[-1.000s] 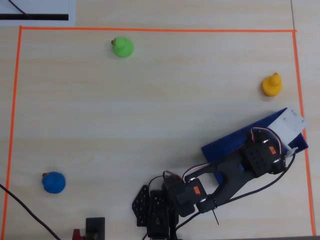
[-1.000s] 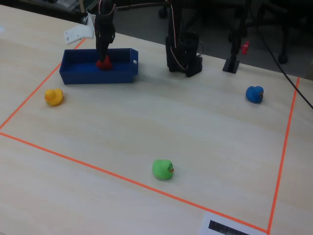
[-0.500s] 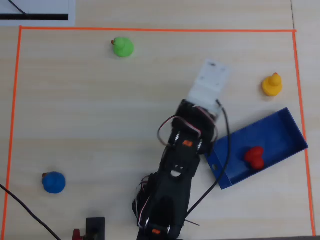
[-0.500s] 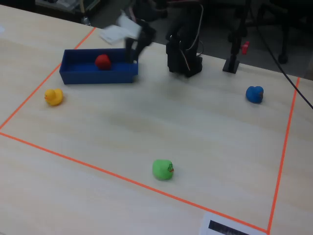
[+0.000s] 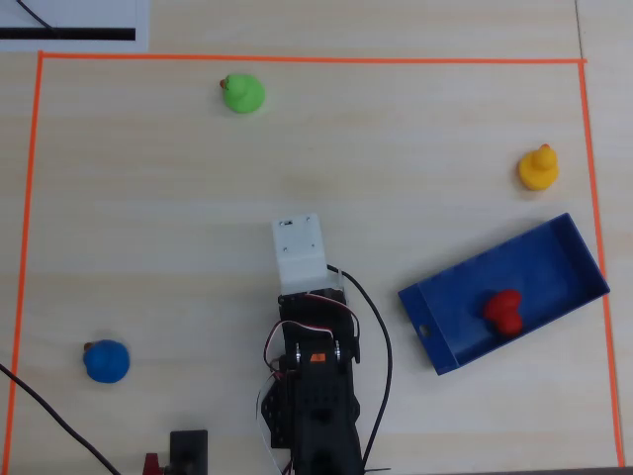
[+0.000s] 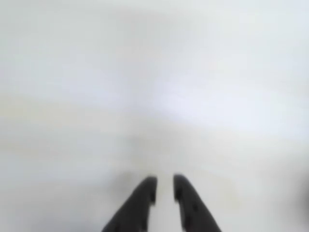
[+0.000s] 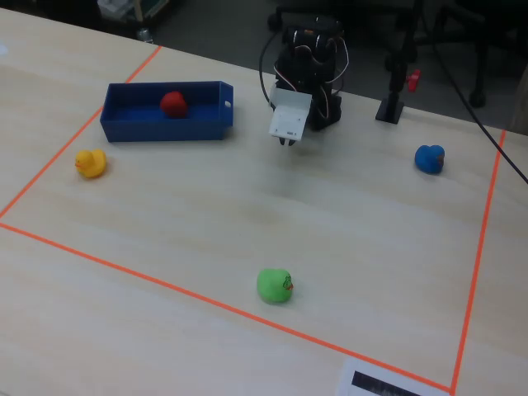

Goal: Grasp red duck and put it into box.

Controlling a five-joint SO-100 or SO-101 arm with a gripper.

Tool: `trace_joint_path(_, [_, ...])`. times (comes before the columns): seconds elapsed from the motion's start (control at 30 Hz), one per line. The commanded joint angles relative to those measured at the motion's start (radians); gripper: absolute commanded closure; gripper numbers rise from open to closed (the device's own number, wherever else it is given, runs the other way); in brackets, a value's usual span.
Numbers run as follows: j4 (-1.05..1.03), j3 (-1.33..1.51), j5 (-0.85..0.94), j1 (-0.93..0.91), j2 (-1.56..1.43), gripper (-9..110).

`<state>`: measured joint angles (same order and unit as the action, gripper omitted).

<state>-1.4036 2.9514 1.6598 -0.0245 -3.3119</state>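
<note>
The red duck [image 5: 503,310] lies inside the dark-blue box [image 5: 554,267] at the right of the overhead view. In the fixed view the duck [image 7: 173,103] sits in the middle of the box [image 7: 165,130] at the far left. My gripper [image 7: 285,142] is drawn back close to the arm's base, well away from the box, under a white camera mount [image 5: 298,252]. In the wrist view its two dark fingertips stand close together with a thin gap, and the gripper [image 6: 164,187] holds nothing over blurred bare table.
A yellow duck [image 5: 538,168] stands just beyond the box. A green duck [image 5: 241,94] is at the far edge and a blue duck [image 5: 106,361] at the near left. Orange tape [image 5: 297,59] frames the work area. Cables trail beside the arm's base [image 5: 316,406].
</note>
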Motion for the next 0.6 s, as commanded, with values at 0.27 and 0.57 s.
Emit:
trace_joint_path(0.27, [0.048, 0.141, -0.028, 0.037, 0.002, 101])
trace_joint_path(0.57, [0.049, 0.146, -0.048, 0.044, 0.0, 98])
